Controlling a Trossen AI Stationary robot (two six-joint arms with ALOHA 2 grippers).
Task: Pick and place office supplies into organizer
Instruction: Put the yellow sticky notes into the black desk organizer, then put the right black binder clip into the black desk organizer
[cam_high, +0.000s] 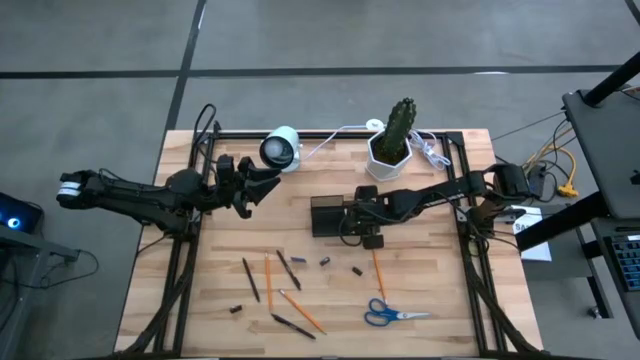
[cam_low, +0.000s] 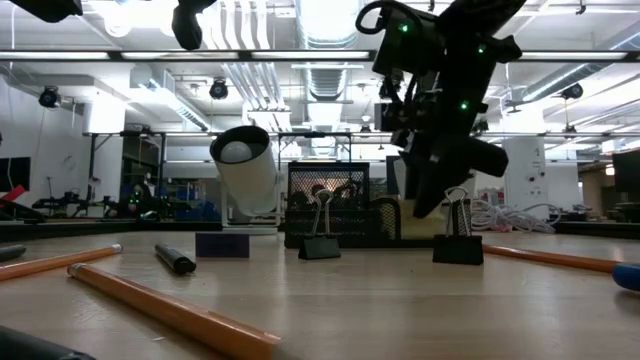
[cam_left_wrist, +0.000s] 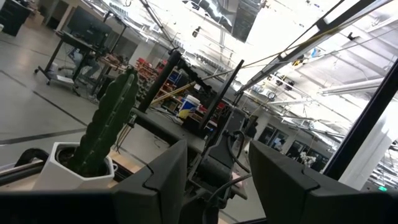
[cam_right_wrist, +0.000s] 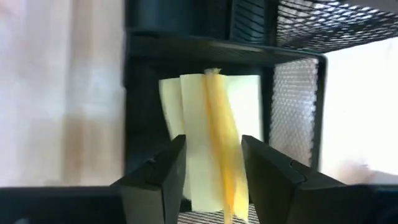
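My right gripper (cam_high: 366, 228) (cam_right_wrist: 213, 152) points down over the black mesh organizer (cam_high: 326, 215) (cam_right_wrist: 298, 37) in the middle of the table. It is open. A yellow sticky-note pad (cam_right_wrist: 198, 112) lies below it in a compartment, fanned out, between the spread fingers. Orange pencils (cam_high: 268, 280), black pens (cam_high: 250, 278) and small dark stubs (cam_high: 356, 270) lie on the near part of the table. Blue-handled scissors (cam_high: 393, 314) lie near the front right. My left gripper (cam_high: 246, 186) (cam_left_wrist: 217, 162) hangs raised at the far left, open and holding nothing.
A white hexagonal pot with a cactus (cam_high: 392, 140) stands behind the organizer, with white cables (cam_high: 430, 150) beside it. A white cylindrical lamp (cam_high: 281, 148) sits at the far edge. Two black binder clips (cam_low: 320, 242) (cam_low: 458, 242) stand in front of the organizer.
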